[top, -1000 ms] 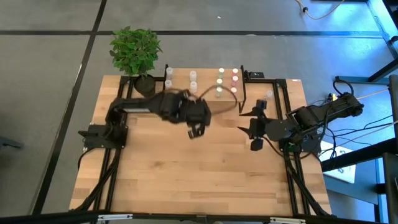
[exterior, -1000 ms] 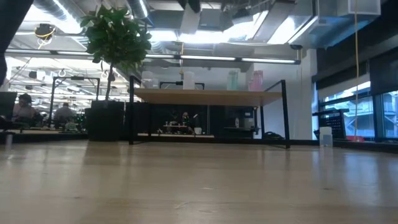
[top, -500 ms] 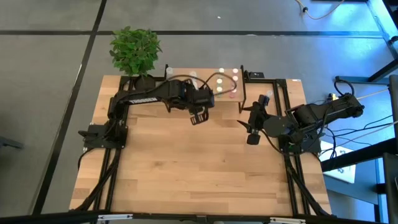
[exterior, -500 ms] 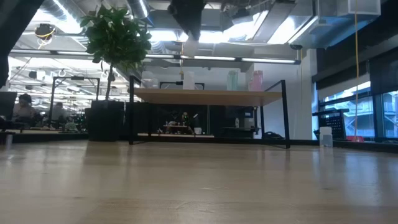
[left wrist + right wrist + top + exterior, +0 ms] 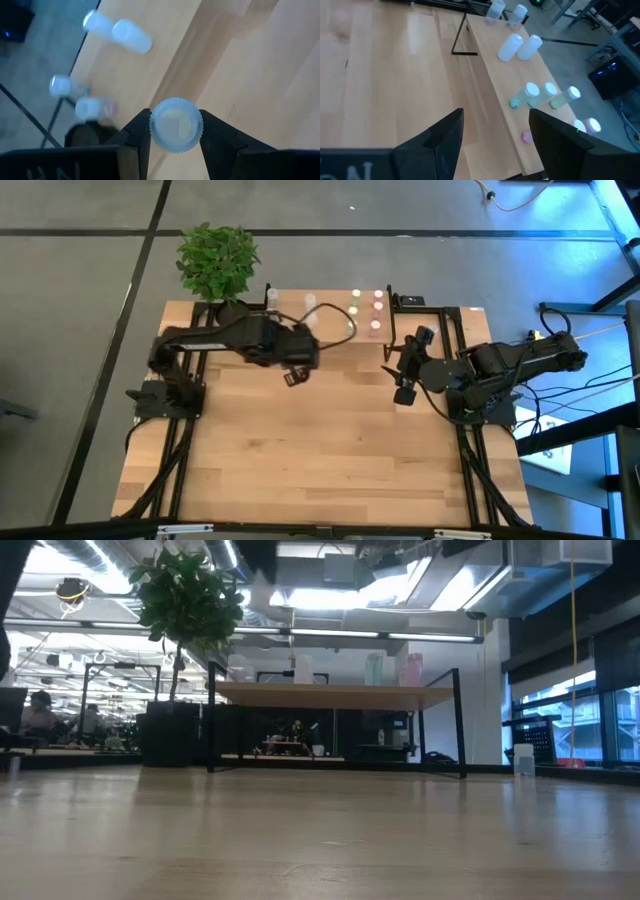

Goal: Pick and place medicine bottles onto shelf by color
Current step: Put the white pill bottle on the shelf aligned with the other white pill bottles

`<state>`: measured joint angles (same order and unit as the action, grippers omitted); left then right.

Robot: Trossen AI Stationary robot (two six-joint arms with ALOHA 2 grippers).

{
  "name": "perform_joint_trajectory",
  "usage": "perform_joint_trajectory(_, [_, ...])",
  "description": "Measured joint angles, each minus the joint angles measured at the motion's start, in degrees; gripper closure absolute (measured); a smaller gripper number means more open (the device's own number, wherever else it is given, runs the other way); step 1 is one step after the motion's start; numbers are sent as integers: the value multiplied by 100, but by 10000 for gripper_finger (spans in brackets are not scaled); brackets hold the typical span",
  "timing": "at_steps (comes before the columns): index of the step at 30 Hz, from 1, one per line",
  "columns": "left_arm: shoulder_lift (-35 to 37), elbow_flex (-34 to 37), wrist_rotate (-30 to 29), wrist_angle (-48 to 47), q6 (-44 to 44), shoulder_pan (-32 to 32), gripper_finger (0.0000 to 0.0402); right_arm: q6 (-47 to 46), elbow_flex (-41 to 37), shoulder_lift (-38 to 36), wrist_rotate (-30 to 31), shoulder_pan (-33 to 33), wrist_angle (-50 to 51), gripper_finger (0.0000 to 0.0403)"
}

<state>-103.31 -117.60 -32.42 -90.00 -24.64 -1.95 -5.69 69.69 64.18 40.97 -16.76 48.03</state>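
Observation:
The shelf (image 5: 330,315) is a low light-wood board on a black frame at the table's far edge; it also shows in the low view (image 5: 335,693). Several small bottles stand on it, white-capped (image 5: 271,297), green (image 5: 354,310) and pink (image 5: 377,310). My left gripper (image 5: 292,376) is over the table just near of the shelf's left half, shut on a white-capped bottle (image 5: 176,125). My right gripper (image 5: 404,388) is open and empty (image 5: 495,120), near the shelf's right end. My left gripper pinches the bottle between its two fingers at the ribbed rim of its white cap (image 5: 156,134), one finger on each side. The fingers point down from above. The cap faces the wrist camera, and the bottle is lifted clear of the table.
A potted plant (image 5: 218,265) stands at the table's far left corner, beside the shelf. The arms' black base frames run along the left (image 5: 165,395) and right (image 5: 470,415) sides. Bare wood lies across the middle and near part of the table (image 5: 320,460).
My left gripper, holding the bottle, has gone toward the shelf and then back toward the table's left edge. In the low view it dipped in at the top with the bottle and still shows there. My right gripper has drifted toward the far edge.

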Motion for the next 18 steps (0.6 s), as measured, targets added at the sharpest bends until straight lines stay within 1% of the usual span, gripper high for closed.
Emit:
perform_joint_trajectory(4, [693,812,-20,169,-542,-118,280,8,0,0,-58,45,17,176])
perform_joint_trajectory(8, [1146,1688,-9,999,-610,-268,280,9,0,0,-54,115,14,176])
perform_joint_trajectory(11, [1376,2307,9,1771,-312,-248,280,-5,0,0,-52,188,10,176])
perform_joint_trajectory(13, [1411,2573,68,2227,-4,-165,280,-7,0,0,-54,236,-31,176])
perform_joint_trajectory(18, [1396,2728,534,3265,1000,233,280,-17,0,0,-54,305,-29,176])
